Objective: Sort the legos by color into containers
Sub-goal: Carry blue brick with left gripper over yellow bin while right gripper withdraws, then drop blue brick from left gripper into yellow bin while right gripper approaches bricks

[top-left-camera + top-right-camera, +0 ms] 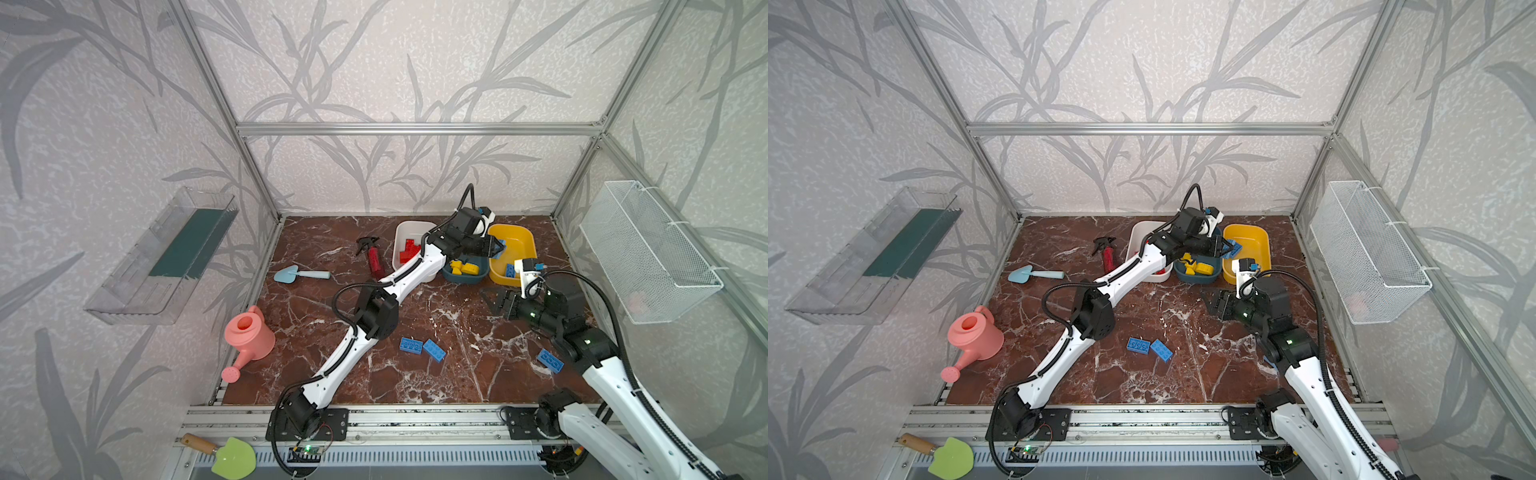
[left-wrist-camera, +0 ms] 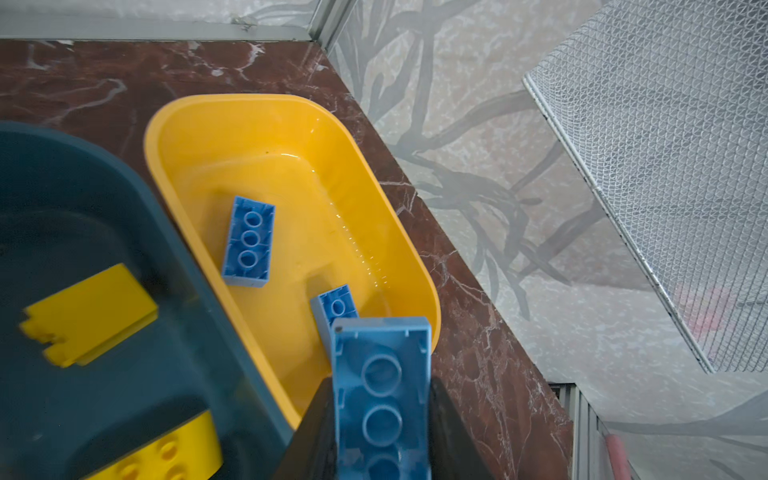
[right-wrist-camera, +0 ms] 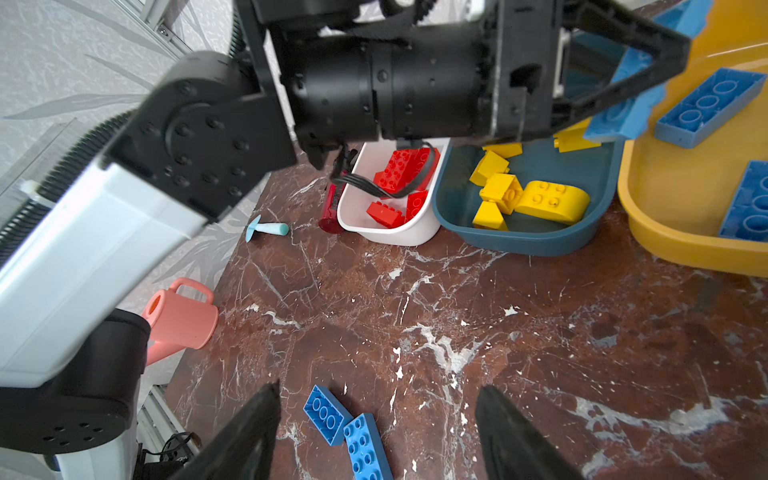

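My left gripper (image 1: 496, 245) (image 2: 381, 386) is shut on a blue lego (image 2: 381, 399) and holds it over the left side of the yellow container (image 1: 515, 239) (image 2: 270, 137). Two blue legos (image 2: 248, 243) (image 2: 334, 305) lie in that tub. The teal container (image 1: 463, 279) (image 3: 528, 245) holds yellow legos (image 3: 536, 199). The white container (image 1: 409, 228) (image 3: 390, 237) holds red legos (image 3: 399, 170). My right gripper (image 1: 490, 302) (image 3: 380, 386) hangs open above the table with nothing in it. Below it lie two blue legos (image 3: 326, 413) (image 3: 365, 449) (image 1: 411, 345) (image 1: 434, 350). A third blue lego (image 1: 550, 360) lies beside the right arm.
A dark-red spray bottle (image 1: 375, 259) lies left of the white tub. A blue trowel (image 1: 301, 274) and a pink watering can (image 1: 249, 336) sit at the left. A wire basket (image 1: 648, 249) hangs on the right wall and a clear shelf (image 1: 166, 253) on the left wall.
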You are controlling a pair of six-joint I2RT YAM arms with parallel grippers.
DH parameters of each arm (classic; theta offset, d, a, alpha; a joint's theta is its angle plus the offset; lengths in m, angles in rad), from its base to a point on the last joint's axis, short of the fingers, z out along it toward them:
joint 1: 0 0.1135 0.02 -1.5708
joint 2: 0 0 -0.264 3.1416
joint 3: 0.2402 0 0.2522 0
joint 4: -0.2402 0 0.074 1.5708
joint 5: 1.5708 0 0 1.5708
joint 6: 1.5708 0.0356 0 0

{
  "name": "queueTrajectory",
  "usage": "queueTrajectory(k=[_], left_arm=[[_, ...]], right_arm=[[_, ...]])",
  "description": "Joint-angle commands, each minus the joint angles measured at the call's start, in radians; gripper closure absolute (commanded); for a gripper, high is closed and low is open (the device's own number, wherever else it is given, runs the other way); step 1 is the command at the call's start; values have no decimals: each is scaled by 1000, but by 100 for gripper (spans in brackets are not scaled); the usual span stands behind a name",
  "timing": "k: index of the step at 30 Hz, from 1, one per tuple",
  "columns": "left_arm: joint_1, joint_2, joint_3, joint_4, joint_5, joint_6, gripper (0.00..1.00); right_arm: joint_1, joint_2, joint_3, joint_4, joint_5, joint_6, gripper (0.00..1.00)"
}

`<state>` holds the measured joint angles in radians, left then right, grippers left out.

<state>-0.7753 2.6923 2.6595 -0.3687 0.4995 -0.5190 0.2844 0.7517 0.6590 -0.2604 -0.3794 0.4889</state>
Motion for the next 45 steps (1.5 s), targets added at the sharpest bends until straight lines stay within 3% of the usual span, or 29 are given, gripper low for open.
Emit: queueTrajectory(k=[1,5,14,17,22,30,33,38,42,45], left_arm=[[-15,48,34,146,28,-89,74],[-34,110,104,169,-15,-117,73],[-40,128,77,217,-136,-156,70],[-41,126,77,220,-124,-147,62],[-39,111,83,196,-131,-124,41],[-7,-25,27,72,-149,-64,36],[15,-191,-184,117,-177,-29,35],[62,-555,-704,339,-293,17,33],[107,-769,-973,386,-374,27,32],[117,-940,-1158,372,-502,37,31]], right_arm=[[7,-37,21,5,-13,-1,25],[9,-41,11,0,-13,1,26],[9,-45,11,-13,-12,-1,26],[9,-45,10,-15,-8,0,26],[9,-25,16,-34,-5,8,26],[12,-47,30,-64,-59,-45,26],[16,-55,24,-70,-80,-69,26],[51,-41,21,-85,-75,-98,26],[154,14,23,-102,-5,-149,26],[256,90,24,-94,62,-186,26]])
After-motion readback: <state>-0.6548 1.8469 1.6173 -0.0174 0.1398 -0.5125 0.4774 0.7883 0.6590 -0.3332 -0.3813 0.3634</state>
